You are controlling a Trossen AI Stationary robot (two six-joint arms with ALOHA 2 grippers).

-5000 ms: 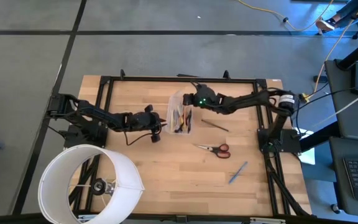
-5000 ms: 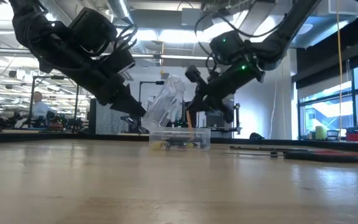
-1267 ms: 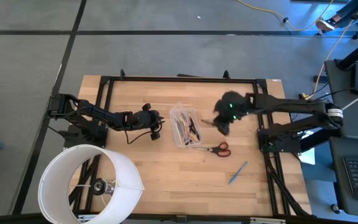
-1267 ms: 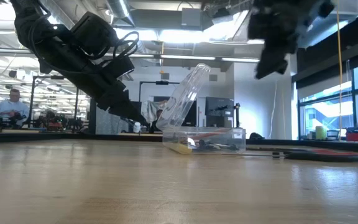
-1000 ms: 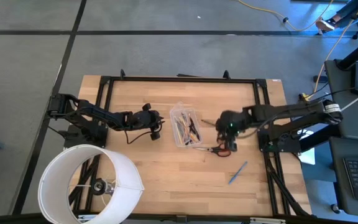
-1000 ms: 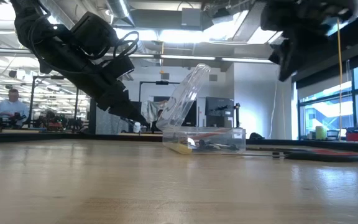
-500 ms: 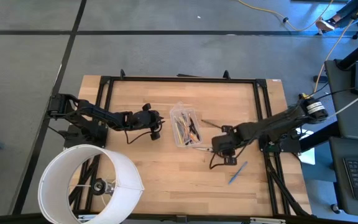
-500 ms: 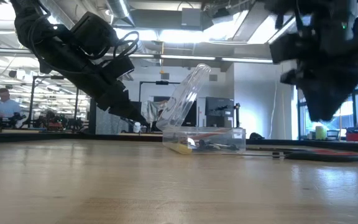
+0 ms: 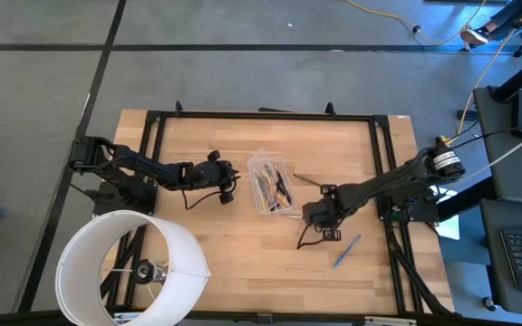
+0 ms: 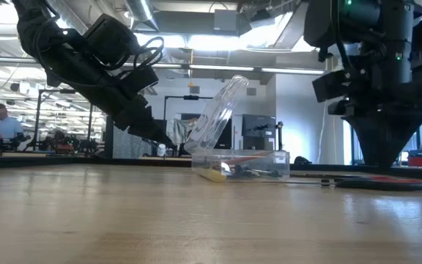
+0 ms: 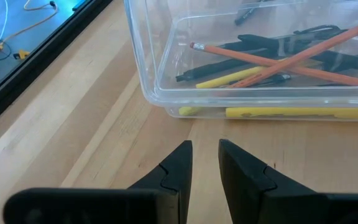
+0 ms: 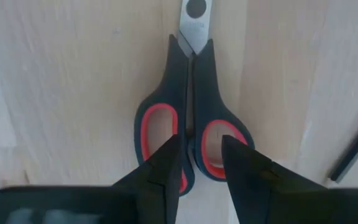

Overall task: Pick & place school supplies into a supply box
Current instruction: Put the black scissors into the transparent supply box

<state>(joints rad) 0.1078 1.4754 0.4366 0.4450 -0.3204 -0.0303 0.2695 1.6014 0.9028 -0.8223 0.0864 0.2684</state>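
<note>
The clear supply box (image 9: pixel 273 186) stands mid-table with its lid (image 10: pixel 222 110) tilted up and open. Pens and pencils (image 11: pixel 278 59) in black, orange and yellow lie inside it. The red-handled scissors (image 12: pixel 191 124) lie flat on the table to its right, shut. My right gripper (image 12: pixel 201 140) points straight down just above the handles, open by a narrow gap, one finger over each handle loop. My left gripper (image 11: pixel 205 155) waits left of the box, low and slanting down, narrowly open on nothing. A black pen (image 9: pixel 308 179) and a blue pen (image 9: pixel 347 251) lie loose on the table.
A large white cylinder (image 9: pixel 130 267) stands at the table's near left corner. A black frame rail (image 9: pixel 261 115) runs around the table top. Bare wood lies between the scissors and the near edge. A person (image 10: pixel 2 121) sits in the room behind.
My right gripper has come down and toward the near edge, from beside the box and black pen to just over the scissors' handles, tipping until it points straight down. The box has shifted a little right and toward the near edge; the scissors have stayed put.
</note>
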